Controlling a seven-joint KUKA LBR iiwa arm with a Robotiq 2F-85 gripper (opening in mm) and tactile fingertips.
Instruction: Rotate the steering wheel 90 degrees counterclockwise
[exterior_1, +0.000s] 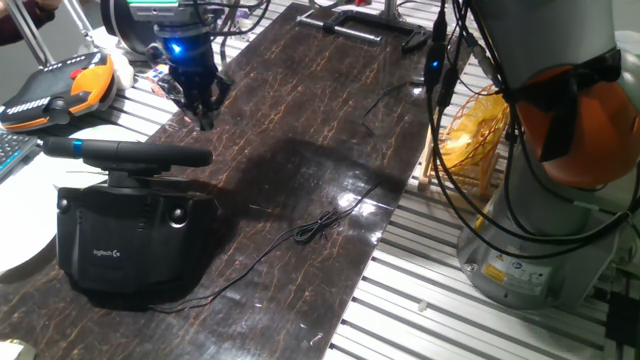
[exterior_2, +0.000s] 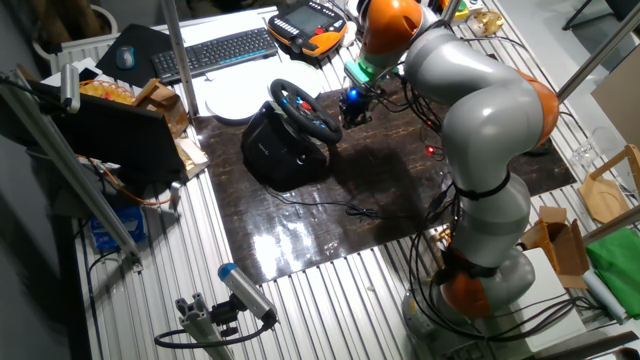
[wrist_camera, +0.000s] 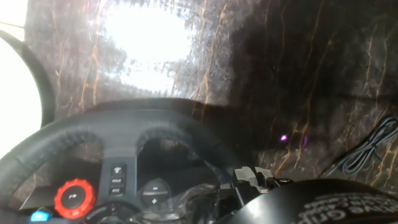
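Approach phase: gripper (exterior_1: 205, 112) poised just above and behind steering wheel (exterior_1: 125, 153) rim, clear of it; jaws shut. Descend squarely onto rim before turning.

Looks like a robotics lab: ribbed aluminium-profile workbench (exterior_2: 330, 300) along the bottom, orange-and-black teach pendant (exterior_2: 308, 24) at top centre, black computer keyboard (exterior_2: 213, 52) upper left, loose black cables (exterior_1: 300, 235) across the dark marbled mat (exterior_1: 320, 120).
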